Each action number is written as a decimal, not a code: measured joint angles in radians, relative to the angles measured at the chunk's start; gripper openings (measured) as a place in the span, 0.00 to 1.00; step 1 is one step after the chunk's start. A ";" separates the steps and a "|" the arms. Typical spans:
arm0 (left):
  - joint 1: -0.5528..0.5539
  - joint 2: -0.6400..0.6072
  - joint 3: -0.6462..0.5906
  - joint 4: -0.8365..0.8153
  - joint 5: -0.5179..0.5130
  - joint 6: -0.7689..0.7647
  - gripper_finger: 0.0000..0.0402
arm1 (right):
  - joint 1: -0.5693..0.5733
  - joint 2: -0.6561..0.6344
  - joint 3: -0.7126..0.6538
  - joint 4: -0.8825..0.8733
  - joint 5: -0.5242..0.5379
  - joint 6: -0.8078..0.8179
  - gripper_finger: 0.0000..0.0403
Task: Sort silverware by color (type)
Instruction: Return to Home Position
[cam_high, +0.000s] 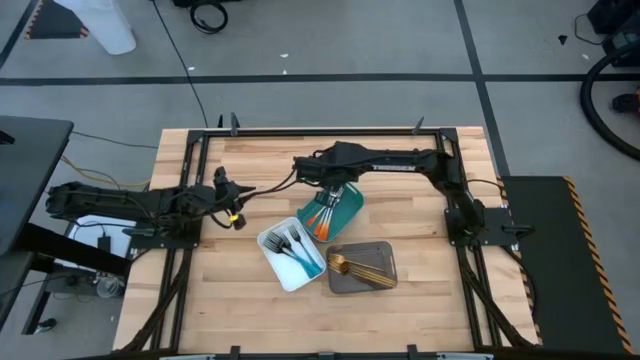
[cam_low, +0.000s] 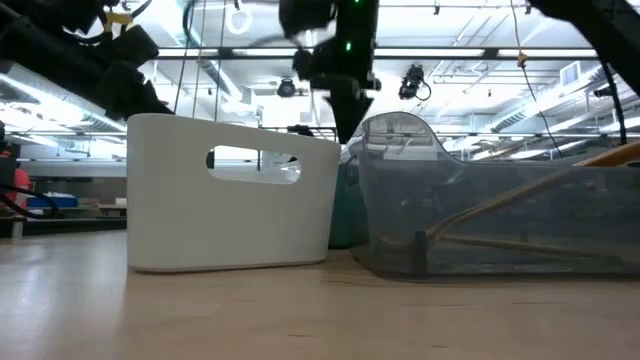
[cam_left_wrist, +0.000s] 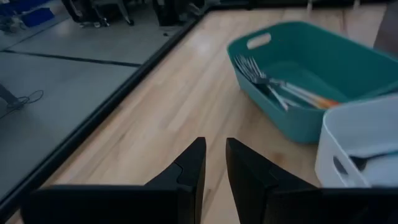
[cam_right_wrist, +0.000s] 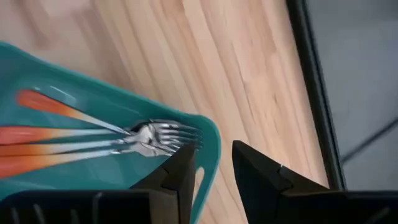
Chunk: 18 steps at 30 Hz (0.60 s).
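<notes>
Orange-handled forks lie in the teal tray, their silver heads against the end wall with the grip slot. Blue-handled forks lie in the white tray, and gold utensils lie in the grey tray. My right gripper hangs above the teal tray's far end, pointing steeply down, slightly open with nothing between its fingers. My left gripper waits over bare wood at the table's left, slightly open and holding nothing.
The three trays stand close together at the table's middle. In the low view the white tray and the grey tray hide most of the teal one. Bare wood lies left of the trays and along the near edge.
</notes>
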 joint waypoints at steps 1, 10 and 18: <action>0.000 -0.010 0.001 0.003 0.000 0.001 0.18 | 0.005 -0.022 -0.014 0.021 0.000 -0.003 0.29; -0.037 -0.167 -0.007 0.052 0.052 0.060 0.18 | 0.028 -0.257 -0.308 0.290 -0.004 -0.026 0.29; -0.042 -0.276 -0.010 0.038 0.078 0.084 0.18 | 0.029 -0.509 -0.613 0.516 -0.046 -0.007 0.29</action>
